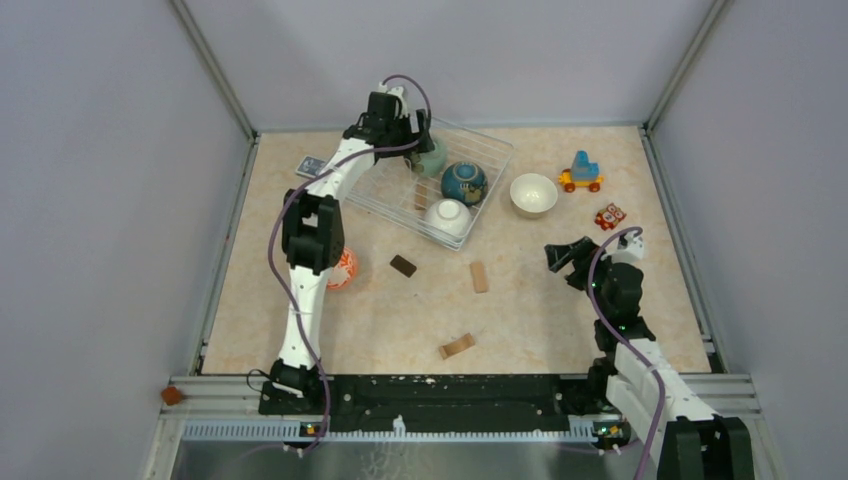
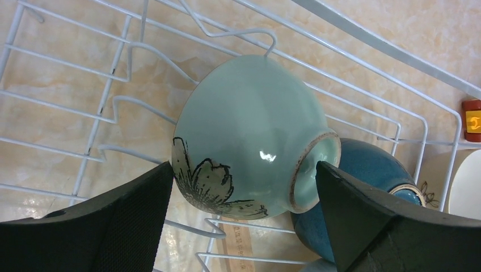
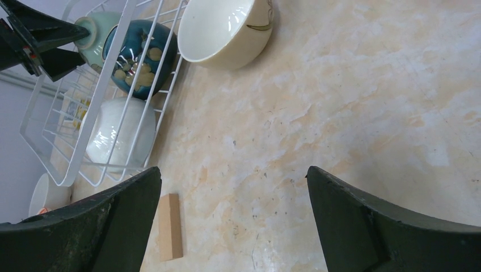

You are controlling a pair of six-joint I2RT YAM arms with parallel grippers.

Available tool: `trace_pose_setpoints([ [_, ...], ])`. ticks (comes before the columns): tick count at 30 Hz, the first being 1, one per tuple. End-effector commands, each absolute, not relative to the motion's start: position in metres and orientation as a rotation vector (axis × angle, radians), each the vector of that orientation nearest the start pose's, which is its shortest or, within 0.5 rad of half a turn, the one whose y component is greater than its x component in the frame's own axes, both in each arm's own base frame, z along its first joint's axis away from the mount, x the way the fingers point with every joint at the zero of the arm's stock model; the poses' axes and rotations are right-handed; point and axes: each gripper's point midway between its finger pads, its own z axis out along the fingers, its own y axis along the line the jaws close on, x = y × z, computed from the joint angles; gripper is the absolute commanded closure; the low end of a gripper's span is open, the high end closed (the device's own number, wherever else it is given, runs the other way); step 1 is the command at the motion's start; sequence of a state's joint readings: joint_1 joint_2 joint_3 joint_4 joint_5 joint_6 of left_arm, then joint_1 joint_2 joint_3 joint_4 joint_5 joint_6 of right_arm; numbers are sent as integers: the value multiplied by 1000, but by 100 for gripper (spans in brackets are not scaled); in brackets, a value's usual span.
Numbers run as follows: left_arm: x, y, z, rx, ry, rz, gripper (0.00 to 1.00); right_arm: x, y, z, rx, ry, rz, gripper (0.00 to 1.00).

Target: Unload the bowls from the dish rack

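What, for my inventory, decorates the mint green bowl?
Black-outlined flower on the bowl; left wrist view.

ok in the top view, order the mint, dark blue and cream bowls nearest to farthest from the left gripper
1. mint bowl, in the dish rack, right at the left gripper
2. dark blue bowl, beside it in the rack
3. cream bowl, on the table right of the rack

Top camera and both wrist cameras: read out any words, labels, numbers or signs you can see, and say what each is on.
No text can be read in any view.
On the small card left of the dish rack: print too small to read.
On the wooden block under the rack: faint marks, too blurred to read.
On the mint green bowl and the dark blue bowl: painted decoration only, no lettering.
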State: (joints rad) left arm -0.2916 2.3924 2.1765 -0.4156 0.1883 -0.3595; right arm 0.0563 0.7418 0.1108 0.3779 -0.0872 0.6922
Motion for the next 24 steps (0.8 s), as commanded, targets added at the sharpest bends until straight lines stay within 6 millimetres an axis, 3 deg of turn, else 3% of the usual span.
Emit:
trace_pose_setpoints([
  [1,607,-233,122,41,2226,-595,1,292,55,117,515,1739,601,2],
  [5,602,-246,131,34,2216,-752,1,292,55,117,516,1739,601,2],
  [10,594,-262,171,29,2099,-944,1,292,55,117,517,1740,601,2],
  [18,584,-273,208,37,2016,-1092,2,292,55,117,518,1739,601,2],
  [24,578,-275,223,37,1969,-1126,8,292,55,117,515,1738,601,2],
])
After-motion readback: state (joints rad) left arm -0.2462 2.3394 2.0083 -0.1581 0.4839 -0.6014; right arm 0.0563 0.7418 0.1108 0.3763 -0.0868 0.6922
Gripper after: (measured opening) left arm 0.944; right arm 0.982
